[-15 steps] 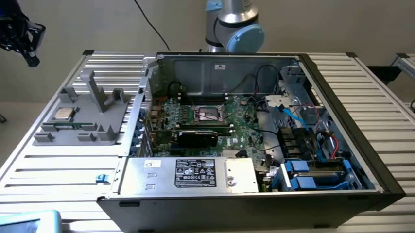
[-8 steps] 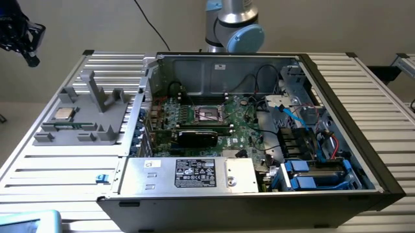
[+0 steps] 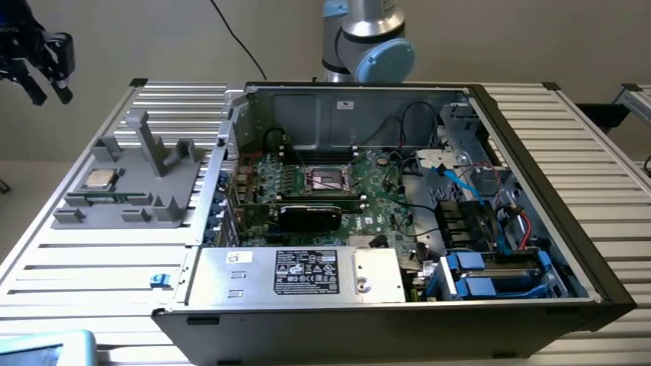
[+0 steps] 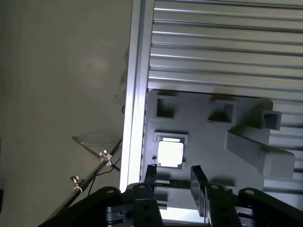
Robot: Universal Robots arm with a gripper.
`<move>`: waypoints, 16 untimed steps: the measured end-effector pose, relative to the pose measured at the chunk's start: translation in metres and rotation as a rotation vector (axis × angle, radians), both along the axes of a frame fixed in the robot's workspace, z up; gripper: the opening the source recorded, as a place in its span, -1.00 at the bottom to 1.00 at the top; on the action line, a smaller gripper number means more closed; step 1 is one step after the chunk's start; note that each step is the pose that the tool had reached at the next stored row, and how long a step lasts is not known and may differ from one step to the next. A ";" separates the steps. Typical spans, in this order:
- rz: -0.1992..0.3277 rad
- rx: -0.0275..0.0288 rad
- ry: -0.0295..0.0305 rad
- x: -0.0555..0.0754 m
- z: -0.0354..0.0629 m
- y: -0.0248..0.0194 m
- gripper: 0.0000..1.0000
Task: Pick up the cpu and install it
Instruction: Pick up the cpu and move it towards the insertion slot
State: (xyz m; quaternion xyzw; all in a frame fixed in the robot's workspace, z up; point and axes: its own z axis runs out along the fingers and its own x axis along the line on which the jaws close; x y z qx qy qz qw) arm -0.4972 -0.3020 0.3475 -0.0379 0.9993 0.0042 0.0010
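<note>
No text can be read. The power supply at the near edge of the computer case carries a black label with white print and symbols too small to make out. Beside it is a small white sticker, and another white sticker on the case's far wall is equally illegible.

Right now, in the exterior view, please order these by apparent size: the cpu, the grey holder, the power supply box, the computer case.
1. computer case
2. grey holder and power supply box: they look alike, and the box seems nearer the camera, so not ranked
3. cpu
</note>
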 end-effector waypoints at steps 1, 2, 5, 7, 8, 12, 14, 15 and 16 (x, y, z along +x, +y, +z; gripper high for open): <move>0.000 0.0000 0.0001 0.000 0.0000 0.0000 -0.04; 0.000 0.0000 0.0001 0.000 0.0000 0.0000 0.08; 0.000 0.0000 0.0001 0.000 0.0000 0.0000 0.19; 0.000 -0.0002 0.0003 0.000 -0.0004 0.0000 0.44; 0.000 -0.0002 0.0001 0.000 -0.0011 0.0000 0.44; -0.006 -0.0002 0.0005 0.000 -0.0058 -0.0001 0.44; -0.008 -0.0007 0.0010 0.000 -0.0085 -0.0006 0.44; -0.009 -0.0019 0.0010 0.000 -0.0096 -0.0008 0.44; -0.010 -0.0039 0.0012 0.000 -0.0104 -0.0010 0.44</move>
